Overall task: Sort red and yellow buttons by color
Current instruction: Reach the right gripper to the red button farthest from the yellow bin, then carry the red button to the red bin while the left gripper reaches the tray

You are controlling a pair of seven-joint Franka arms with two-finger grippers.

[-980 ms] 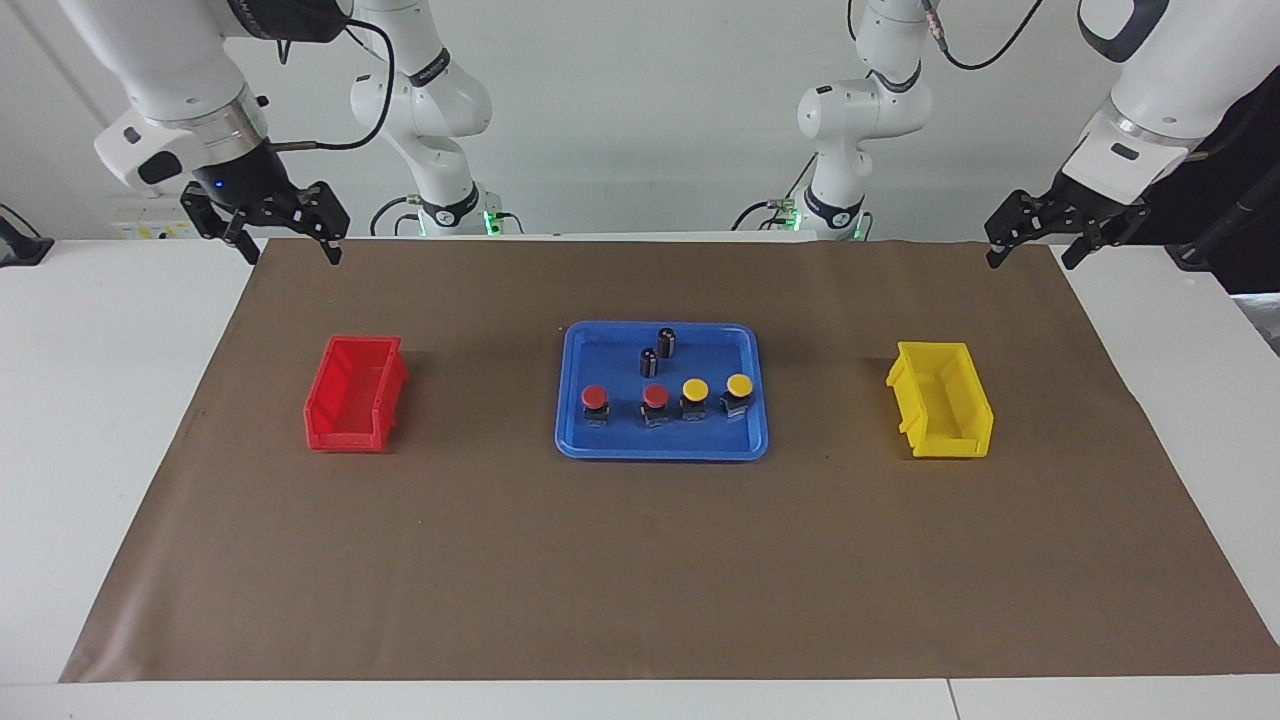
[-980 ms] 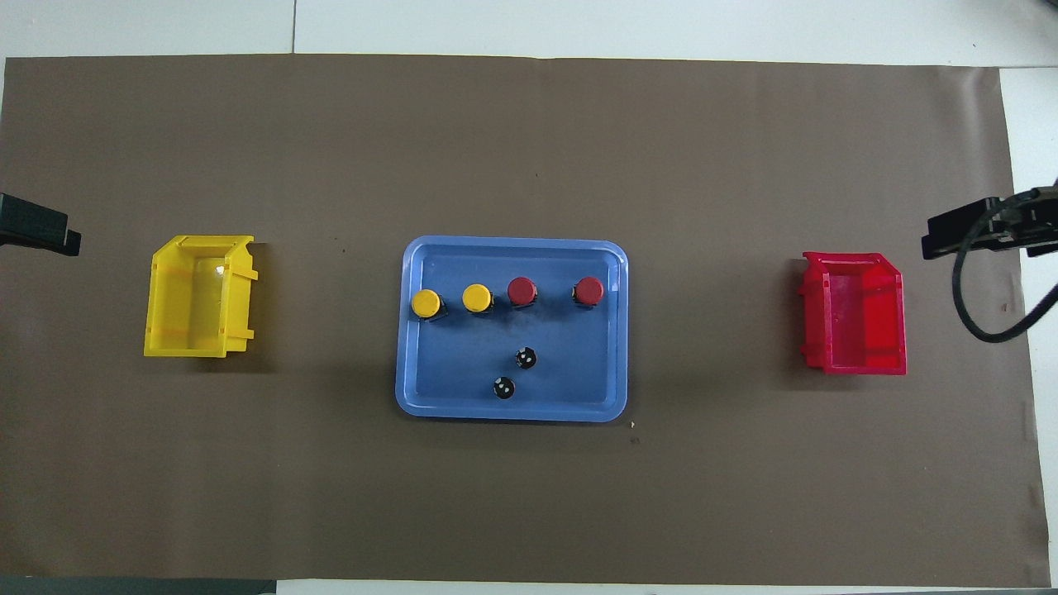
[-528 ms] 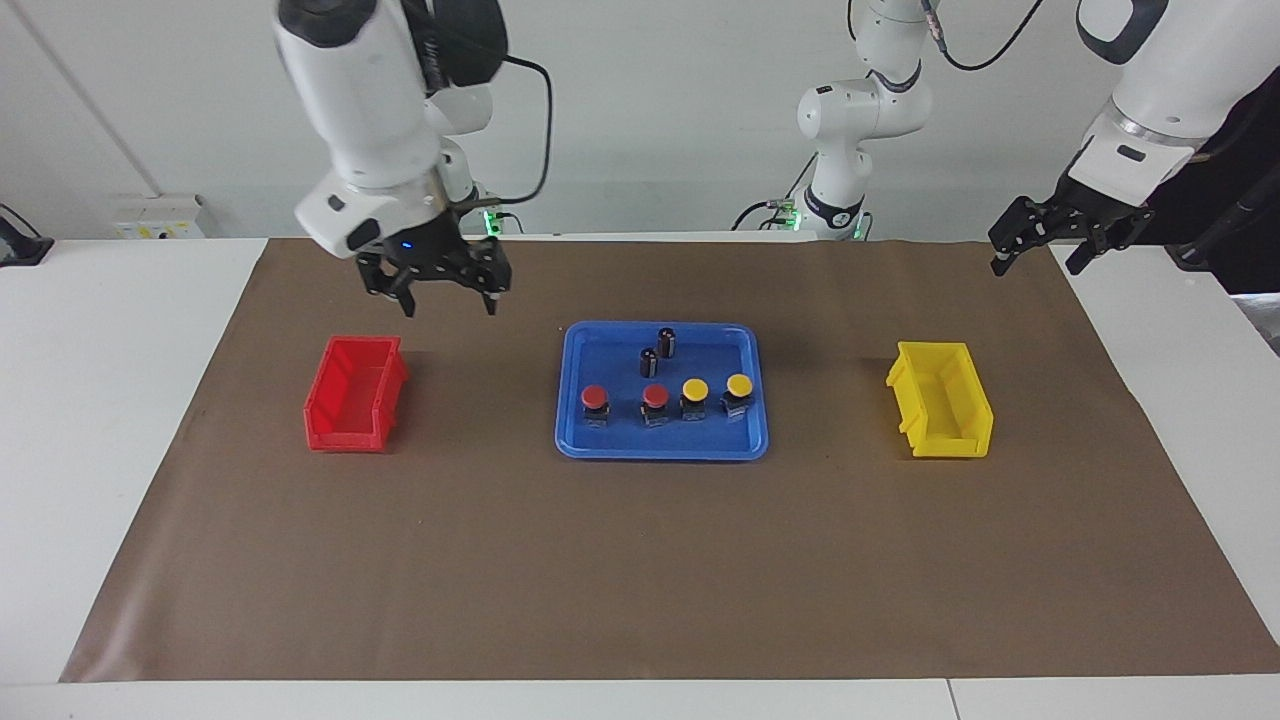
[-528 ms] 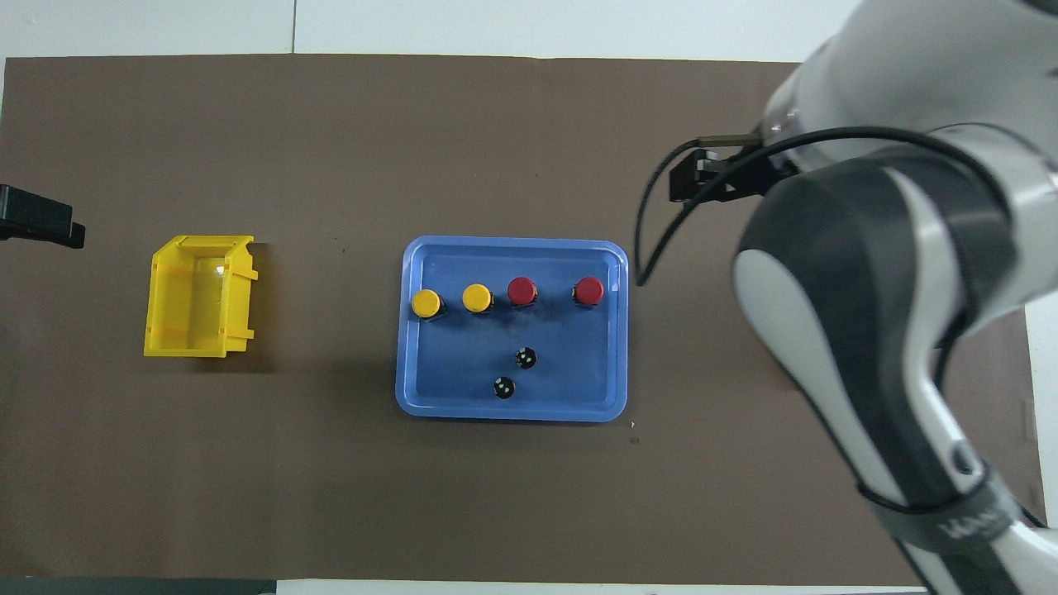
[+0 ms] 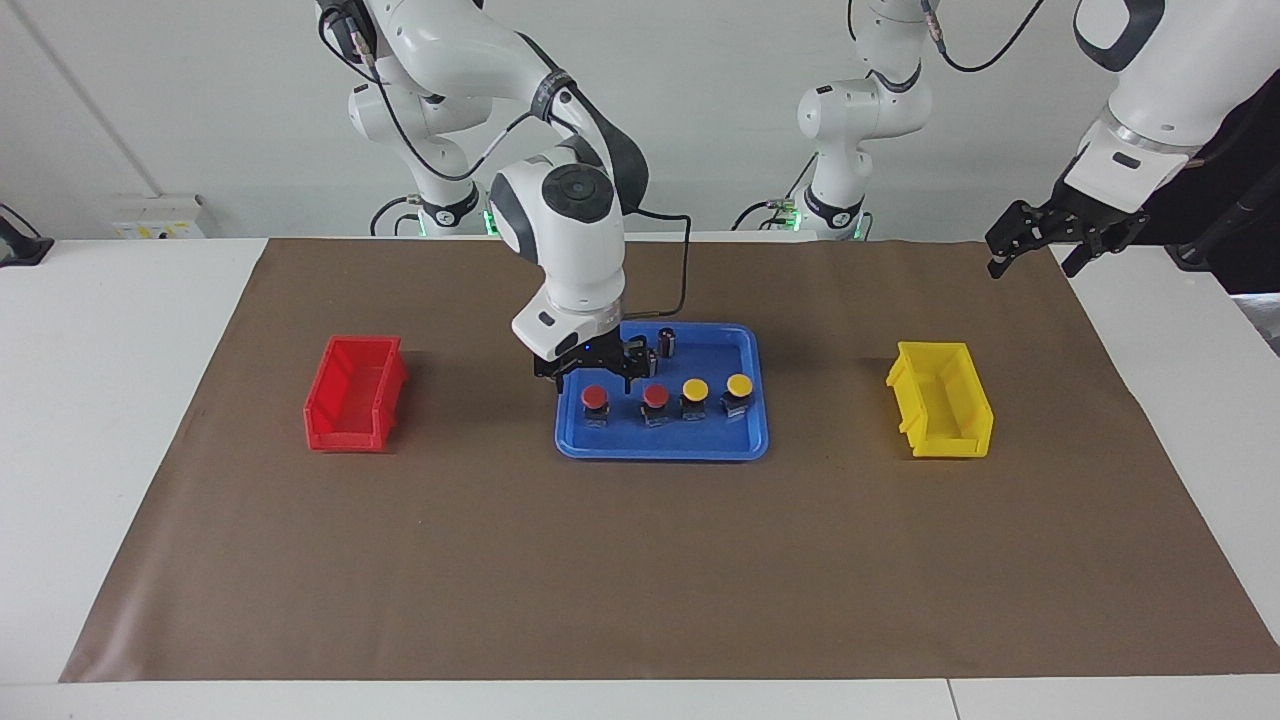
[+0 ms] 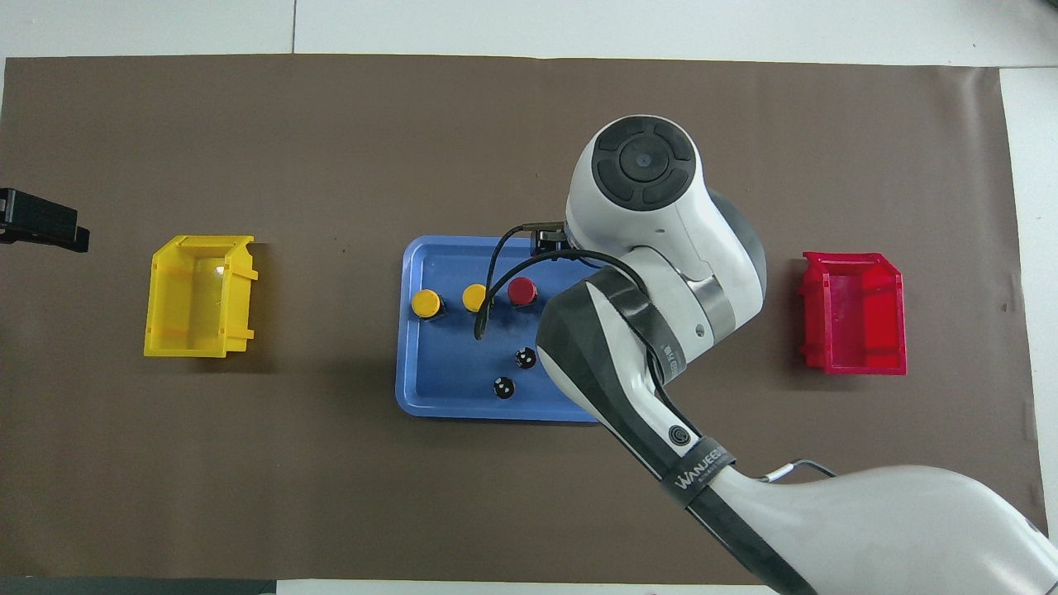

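Observation:
Four buttons stand in a row in the blue tray (image 5: pixel 660 447): a red button (image 5: pixel 594 398) toward the right arm's end, a second red button (image 5: pixel 655 397), then two yellow buttons (image 5: pixel 695 390) (image 5: pixel 739 385). My right gripper (image 5: pixel 594 380) hangs over the first red button, open, still well above its cap. In the overhead view the right arm hides that button; the other red button (image 6: pixel 521 291) and both yellow buttons (image 6: pixel 474 297) (image 6: pixel 426 303) show. My left gripper (image 5: pixel 1030 255) waits open over the mat's corner at the left arm's end.
A red bin (image 5: pixel 355 393) sits toward the right arm's end and a yellow bin (image 5: pixel 940 398) toward the left arm's end, both empty. Two dark cylinders (image 5: pixel 667 342) (image 5: pixel 648 362) stand in the tray nearer to the robots than the buttons, close to the right gripper.
My right arm has swung from the mat's corner, past the red bin, to the tray and dropped over the end red button. The left arm has barely moved.

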